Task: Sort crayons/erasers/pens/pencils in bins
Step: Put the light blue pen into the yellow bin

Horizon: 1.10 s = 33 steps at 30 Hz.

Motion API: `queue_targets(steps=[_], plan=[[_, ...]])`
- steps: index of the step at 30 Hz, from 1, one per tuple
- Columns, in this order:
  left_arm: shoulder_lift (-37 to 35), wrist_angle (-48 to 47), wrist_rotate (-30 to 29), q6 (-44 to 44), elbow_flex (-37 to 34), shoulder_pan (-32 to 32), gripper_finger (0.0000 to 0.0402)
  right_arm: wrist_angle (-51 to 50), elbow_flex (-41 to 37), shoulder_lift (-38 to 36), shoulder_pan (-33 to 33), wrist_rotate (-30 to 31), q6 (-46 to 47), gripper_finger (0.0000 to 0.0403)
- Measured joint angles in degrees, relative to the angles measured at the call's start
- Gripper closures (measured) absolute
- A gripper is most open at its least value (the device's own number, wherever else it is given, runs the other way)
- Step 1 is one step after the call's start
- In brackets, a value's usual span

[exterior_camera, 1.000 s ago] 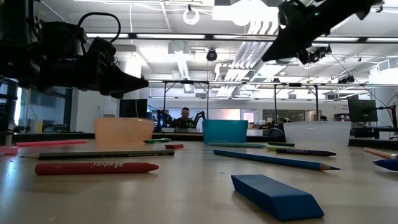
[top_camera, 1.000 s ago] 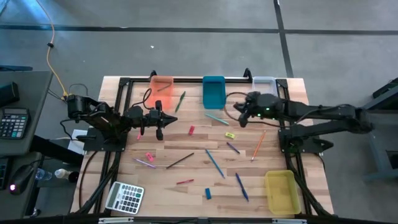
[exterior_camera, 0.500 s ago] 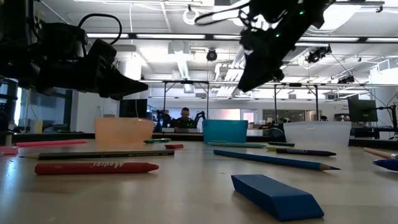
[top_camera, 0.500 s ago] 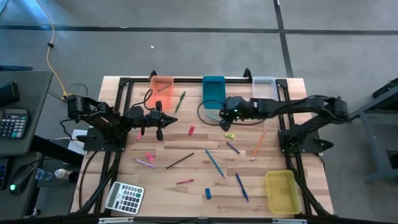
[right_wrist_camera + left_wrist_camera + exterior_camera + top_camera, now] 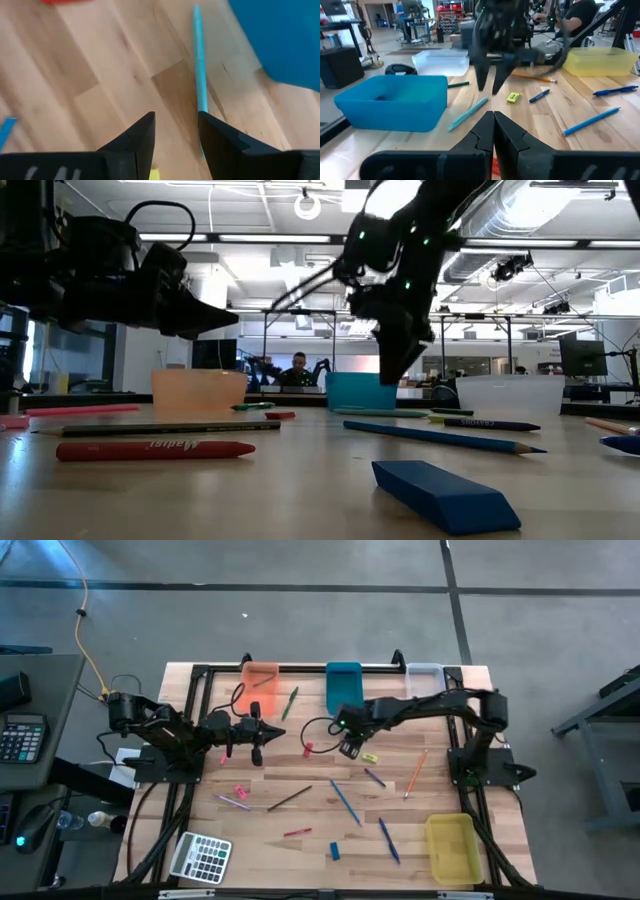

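Sorting-wise this looks barely started, judging by how much is loose on the pale wooden plank table (image 5: 300, 790). Biggest stuff first: the right gripper (image 5: 347, 746) hangs low near the table's middle with its fingers apart and nothing between them, while the left gripper (image 5: 256, 750) waits off to its side, fingers pressed together and empty. Just behind the right gripper sits the opaque teal rectangular plastic bin (image 5: 343, 687), with the translucent orange bin (image 5: 260, 679) and the clear whitish bin (image 5: 424, 673) flanking that one, and the translucent yellow bin (image 5: 451, 846) well away at the near corner; I can't tell what's inside any of them apart from a short stick showing in the orange one. Right under the open fingers lies a slim teal pen (image 5: 199, 63), which I'd guess is the next pick. Beside the gripper are a small yellow eraser block (image 5: 371, 757) and a little red eraser (image 5: 307, 749). Pencils, pens and a blue eraser are all unsorted.
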Motion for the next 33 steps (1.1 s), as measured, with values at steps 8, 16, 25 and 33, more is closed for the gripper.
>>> queue_targets(steps=[8,16,25,33], plan=[[0.0,0.14,-0.05,0.55,0.0,0.02,0.0401,-0.83,2.41,5.98,-4.8,-2.52,-1.63,0.0261],[0.0,0.03,-0.19,0.55,0.0,0.02,0.0401,-0.61,2.76,8.34,-6.51,-4.02,-2.61,0.0265],[0.0,-0.05,-0.16,0.55,0.0,0.02,0.0401,-1.64,2.82,8.57,-6.47,-3.74,-1.12,0.034],[0.0,-0.06,-0.02,0.36,0.0,0.0,0.0401,-3.02,2.88,8.24,-5.41,-4.59,1.41,0.0395]])
